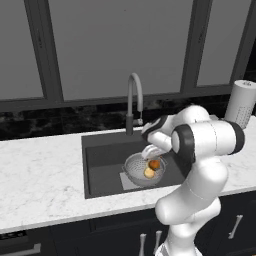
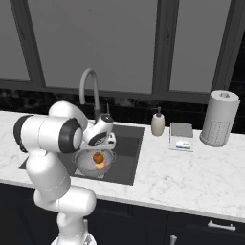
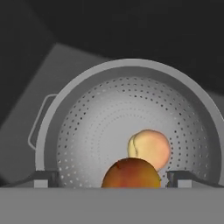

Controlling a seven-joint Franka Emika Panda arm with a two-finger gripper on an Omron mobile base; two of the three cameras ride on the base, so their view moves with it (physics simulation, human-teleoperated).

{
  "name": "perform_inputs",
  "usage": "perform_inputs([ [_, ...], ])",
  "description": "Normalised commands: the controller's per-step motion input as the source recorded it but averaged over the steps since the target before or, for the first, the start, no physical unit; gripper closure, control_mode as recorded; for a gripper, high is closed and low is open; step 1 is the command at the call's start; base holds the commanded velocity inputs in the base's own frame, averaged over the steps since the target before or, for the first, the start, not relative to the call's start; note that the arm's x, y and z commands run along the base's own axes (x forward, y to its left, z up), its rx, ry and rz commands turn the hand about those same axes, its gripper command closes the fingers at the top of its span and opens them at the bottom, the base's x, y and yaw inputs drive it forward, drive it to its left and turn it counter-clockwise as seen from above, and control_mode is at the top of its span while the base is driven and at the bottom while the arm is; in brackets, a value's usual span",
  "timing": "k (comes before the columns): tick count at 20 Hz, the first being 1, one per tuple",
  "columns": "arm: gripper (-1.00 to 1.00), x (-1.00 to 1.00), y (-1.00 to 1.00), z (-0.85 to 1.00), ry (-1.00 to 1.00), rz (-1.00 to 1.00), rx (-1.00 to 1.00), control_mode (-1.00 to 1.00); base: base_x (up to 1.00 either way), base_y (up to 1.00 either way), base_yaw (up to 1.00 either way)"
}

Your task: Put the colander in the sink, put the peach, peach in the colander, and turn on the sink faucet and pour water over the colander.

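The colander [image 1: 144, 170] sits on the floor of the sink [image 1: 102, 160], over the paler grey square, with both fruits inside it. In the hand view the deep orange peach [image 3: 131, 173] lies at 6 o'clock of the bowl, between the two finger tips, and the paler peach [image 3: 150, 147] touches it at about 1 o'clock (it rests lower in the bowl, near the centre). The gripper [image 3: 113, 178] hangs just above the colander with its fingers spread wide, the dark peach in the gap; whether they touch the fruit I cannot tell. The sink faucet [image 1: 133, 102] arches up at 12 o'clock of the basin, close behind the robot's wrist. On the counter to the right stand a soap dispenser [image 2: 158, 123], a small grey box [image 2: 182, 136] and a tall white dotted cylinder [image 2: 220, 118], well apart from the sink.
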Motion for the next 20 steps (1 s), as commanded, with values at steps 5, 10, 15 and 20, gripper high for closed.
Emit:
perform_inputs([
  [5,-1.00,0.00,0.00,0.00,-0.03,0.03,-0.08,-1.00,0.00,0.00,0.00],
  [10,-1.00,0.00,-0.03,0.02,-0.05,0.03,-0.02,-1.00,0.00,0.00,0.00],
  [15,-1.00,-0.01,-0.31,0.39,-0.22,0.03,0.00,-1.00,0.00,0.00,0.00],
  [20,-1.00,0.03,-0.30,0.50,-0.55,0.20,0.00,-1.00,0.00,0.00,0.00],
])
